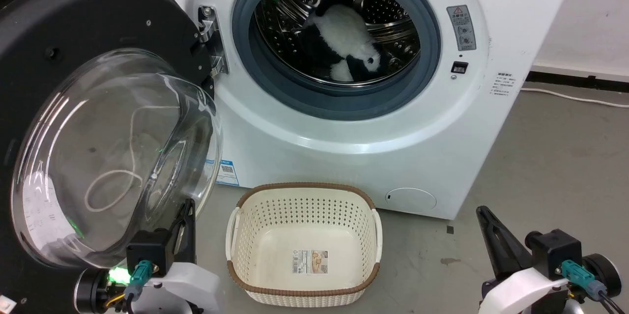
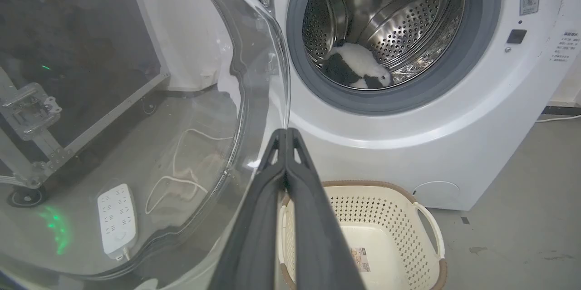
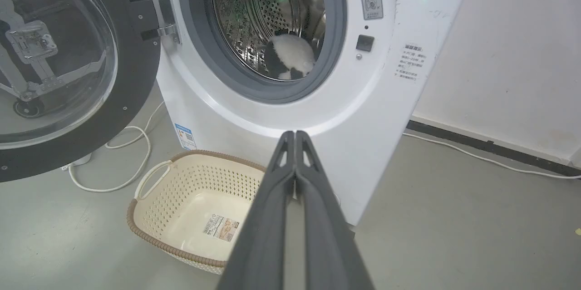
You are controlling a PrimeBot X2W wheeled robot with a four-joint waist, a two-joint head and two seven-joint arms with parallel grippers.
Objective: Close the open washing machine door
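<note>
Left pincer, fingertips together, perhaps touches the washing machine door.

Blk/wht plush in drum, cream basket on floor

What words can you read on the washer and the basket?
No words are clear enough to read.
Grey label on the washer: a warning triangle, words too small.
White sticker at its right edge: blurred.
Blue sticker low on its front: a square code, words too small.
Label in the basket: a barcode, words too small.
</note>
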